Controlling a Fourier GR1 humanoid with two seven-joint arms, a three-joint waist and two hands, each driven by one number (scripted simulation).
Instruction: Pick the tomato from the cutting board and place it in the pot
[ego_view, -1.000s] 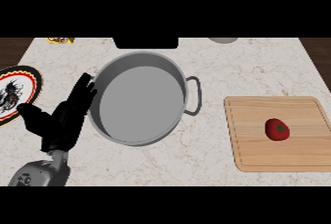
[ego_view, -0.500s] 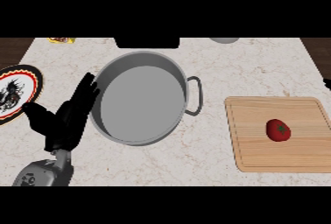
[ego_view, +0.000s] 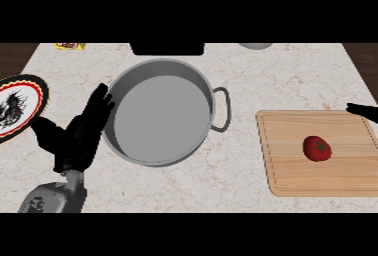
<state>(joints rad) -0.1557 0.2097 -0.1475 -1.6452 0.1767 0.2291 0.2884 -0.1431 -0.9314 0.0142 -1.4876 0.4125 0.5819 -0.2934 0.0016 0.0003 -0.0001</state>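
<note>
One tomato (ego_view: 317, 148), apart from right hand (ego_view: 364, 110)

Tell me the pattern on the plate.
The plate is white with a black drawing, ringed in red and black; the head view shows it.

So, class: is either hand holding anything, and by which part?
Nothing is held. The left hand is open beside the pot; the right hand barely shows at the edge, apart from the tomato on the cutting board.

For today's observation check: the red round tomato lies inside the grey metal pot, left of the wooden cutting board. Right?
No: in the head view the red round tomato lies on the wooden cutting board, right of the grey metal pot.
</note>
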